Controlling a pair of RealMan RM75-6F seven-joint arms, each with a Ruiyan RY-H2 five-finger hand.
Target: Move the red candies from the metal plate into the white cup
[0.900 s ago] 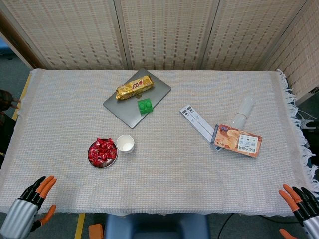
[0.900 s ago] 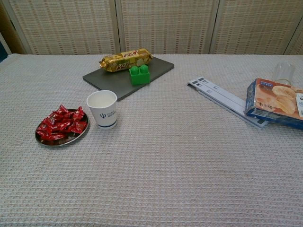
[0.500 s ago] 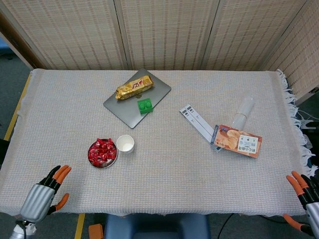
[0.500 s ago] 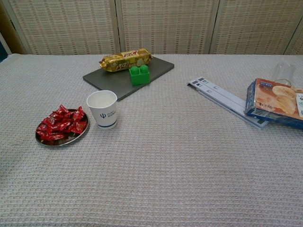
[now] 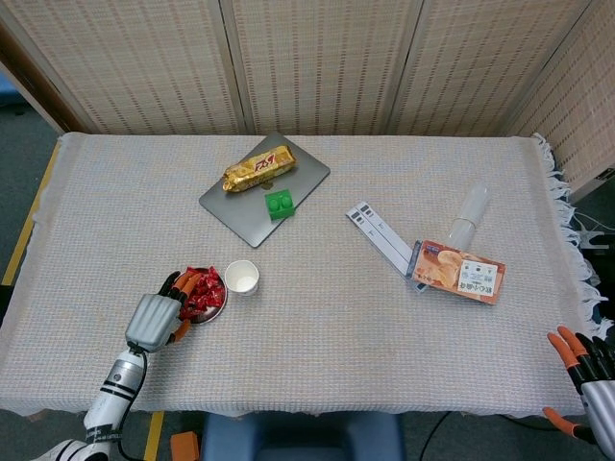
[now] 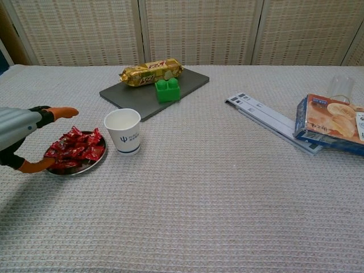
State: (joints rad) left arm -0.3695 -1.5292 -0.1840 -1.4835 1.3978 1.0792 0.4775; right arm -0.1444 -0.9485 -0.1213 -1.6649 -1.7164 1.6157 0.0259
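Now that the left hand (image 5: 161,312) has come up to the metal plate (image 6: 86,166), fingers spread, it can grab red candies (image 6: 75,150).

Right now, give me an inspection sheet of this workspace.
Surface: grey woven cloth, fringed at the right edge.
Job's things: red candies heaped on the metal plate; white cup upright beside it.
Clutter: gold snack bar and green block on a grey slab; cracker box, white strip, clear tumbler.
Hands: left hand open over the plate; right hand open off the table's corner.
Cables: black one on the floor, wires off the table's right edge.
Surroundings: woven screens.
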